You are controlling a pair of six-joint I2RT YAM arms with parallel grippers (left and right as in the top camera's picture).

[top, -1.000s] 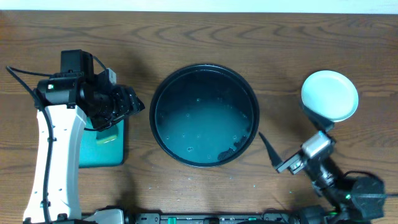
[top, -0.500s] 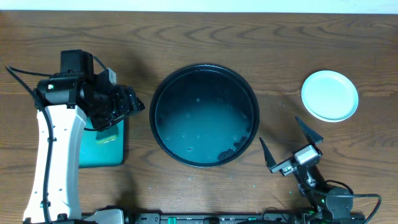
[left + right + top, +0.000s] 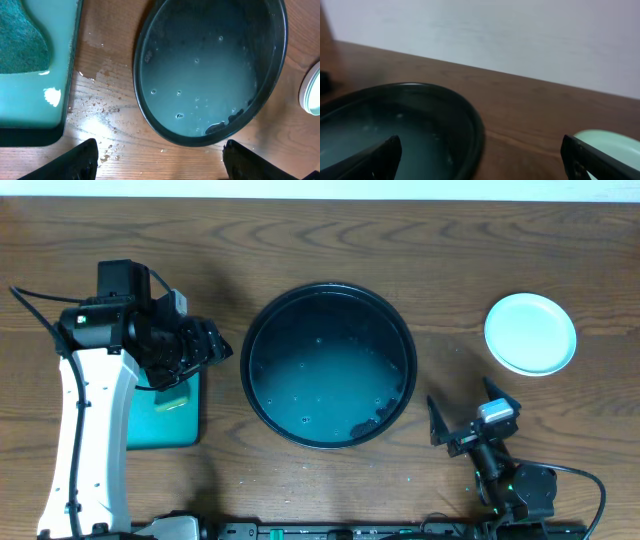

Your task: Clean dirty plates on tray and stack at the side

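- The plates (image 3: 530,333) lie as one pile on the table, well to the right of the tray (image 3: 246,365). From above, the number stacked cannot be told.
- The tray holds no plate, only teal wetness.
- The right gripper (image 3: 460,392) stands wide and empty, low between tray and pile. Any pull-back should steer clear of the pile.
- The left gripper (image 3: 160,144), wide and empty, hangs by the sponge tray (image 3: 165,420).

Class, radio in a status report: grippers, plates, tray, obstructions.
Open, empty: left gripper, right gripper; black tray bare but wet; pale plate set aside, right; nothing in the way.
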